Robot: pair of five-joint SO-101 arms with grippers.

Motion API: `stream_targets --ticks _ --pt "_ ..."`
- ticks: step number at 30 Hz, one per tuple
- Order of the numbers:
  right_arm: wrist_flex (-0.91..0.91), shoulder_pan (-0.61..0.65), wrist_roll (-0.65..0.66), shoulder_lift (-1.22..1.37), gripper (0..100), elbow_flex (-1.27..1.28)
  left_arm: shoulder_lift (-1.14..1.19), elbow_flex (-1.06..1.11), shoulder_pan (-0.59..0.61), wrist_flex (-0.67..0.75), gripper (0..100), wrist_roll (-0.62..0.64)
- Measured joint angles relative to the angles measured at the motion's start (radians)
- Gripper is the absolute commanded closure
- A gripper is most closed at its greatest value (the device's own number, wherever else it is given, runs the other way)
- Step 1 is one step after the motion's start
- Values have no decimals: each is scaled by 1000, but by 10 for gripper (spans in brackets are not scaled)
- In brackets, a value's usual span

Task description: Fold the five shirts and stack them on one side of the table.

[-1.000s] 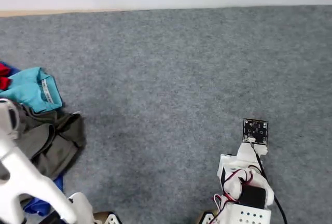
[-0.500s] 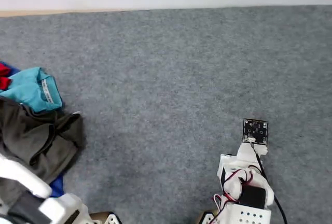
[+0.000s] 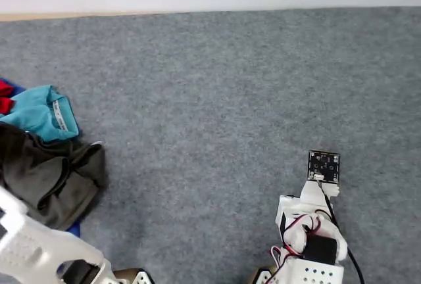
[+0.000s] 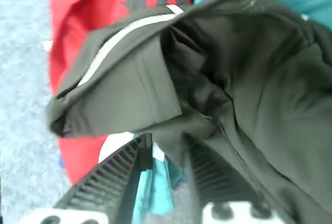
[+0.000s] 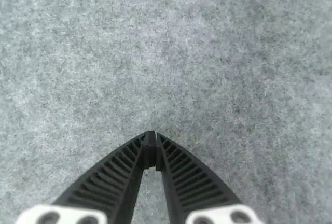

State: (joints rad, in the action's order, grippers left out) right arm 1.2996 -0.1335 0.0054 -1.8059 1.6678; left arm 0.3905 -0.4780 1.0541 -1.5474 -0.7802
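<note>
High view, grey table: the shirt pile sits at its left edge, dark shirt on top, and the left arm has pulled back toward the near corner. Left gripper is open over the dark shirt; right gripper stays closed, empty.

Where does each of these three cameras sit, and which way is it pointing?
High view: fixed overhead, facing down on the grey table; left arm and right arm show at the lower edge.
Left wrist view: on the left arm, facing past the left hand at the dark shirt and a red shirt.
Right wrist view: on the right arm, facing down past the shut right hand at the table.
Shared: high and left wrist views both show the dark and red shirts.
</note>
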Motion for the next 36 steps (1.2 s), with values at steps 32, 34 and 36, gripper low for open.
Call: stream_targets --ticks 32,34,36 --pt "0 0 0 0 988 0 560 -756 -6 -173 996 -51" --pt "0 0 0 0 988 0 560 -792 -14 -176 996 -51" --pt "0 0 0 0 988 0 560 -822 -20 -180 996 -51"
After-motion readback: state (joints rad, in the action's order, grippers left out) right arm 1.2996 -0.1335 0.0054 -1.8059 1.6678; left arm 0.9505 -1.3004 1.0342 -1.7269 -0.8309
